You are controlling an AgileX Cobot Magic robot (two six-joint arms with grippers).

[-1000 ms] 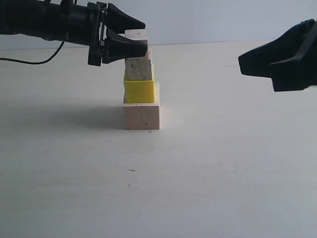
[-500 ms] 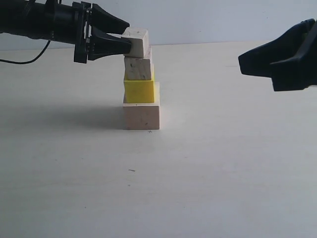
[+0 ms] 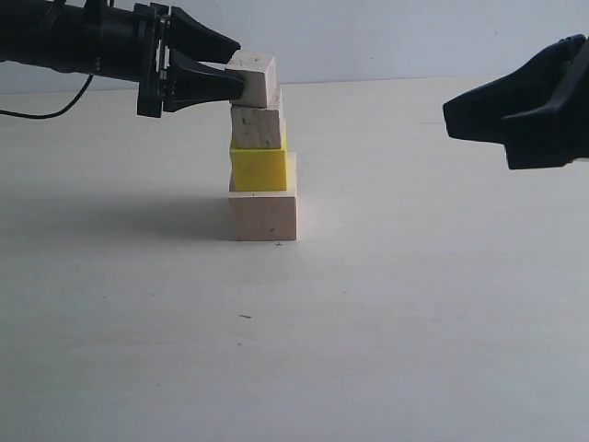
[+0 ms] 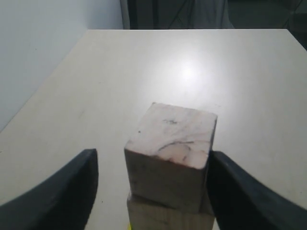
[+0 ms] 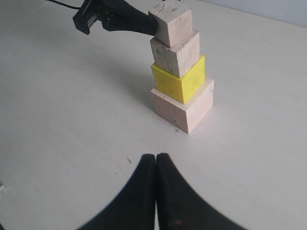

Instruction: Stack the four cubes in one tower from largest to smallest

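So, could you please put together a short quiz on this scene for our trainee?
1. True or false: the yellow cube rests directly on the largest wood cube.
2. How many cubes make up the tower?
3. The right gripper is: A) open and empty, B) shut and empty, C) shut on a cube.
Key: 1 true; 2 four; 3 B.

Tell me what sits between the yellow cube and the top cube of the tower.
One pale wood cube sits between the yellow cube and the top cube; the exterior view shows it plainly.
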